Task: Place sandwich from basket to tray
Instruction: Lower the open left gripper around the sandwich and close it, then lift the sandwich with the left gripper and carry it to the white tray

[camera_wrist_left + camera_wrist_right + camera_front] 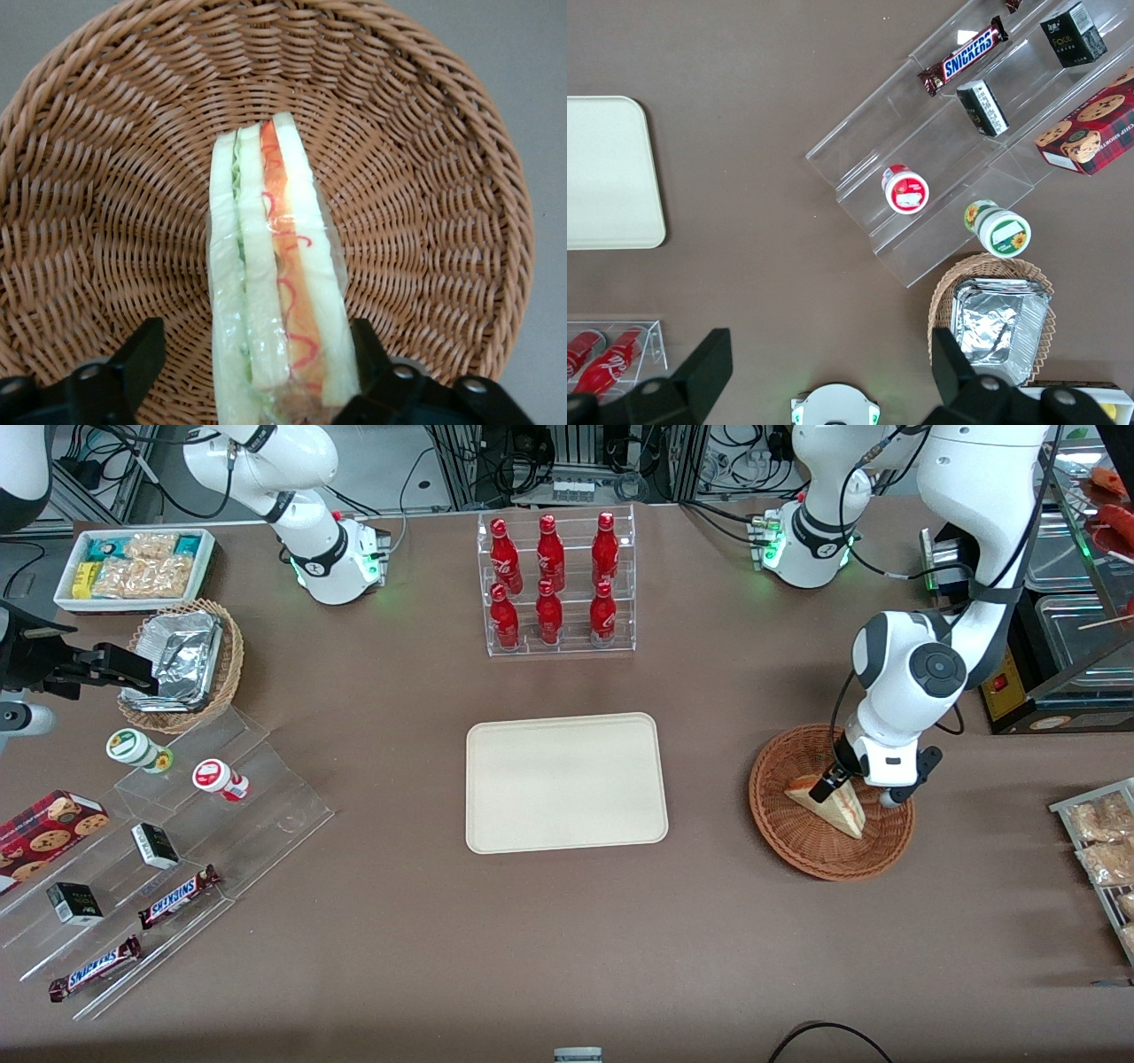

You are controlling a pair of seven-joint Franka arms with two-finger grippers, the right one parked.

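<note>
Your gripper (257, 372) hovers over the basket (802, 841), fingers (133, 363) spread wide either side of the sandwich (275, 292), not gripping. The tray (567, 782) lies at the basket's nine o'clock.

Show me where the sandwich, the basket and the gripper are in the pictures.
sandwich (279, 283): left wrist view, on its cut edge with the filling.
basket (797, 841): front view, on its woven rim.
gripper (257, 372): left wrist view, open, midway between fingertips, straddling the sandwich.
</note>
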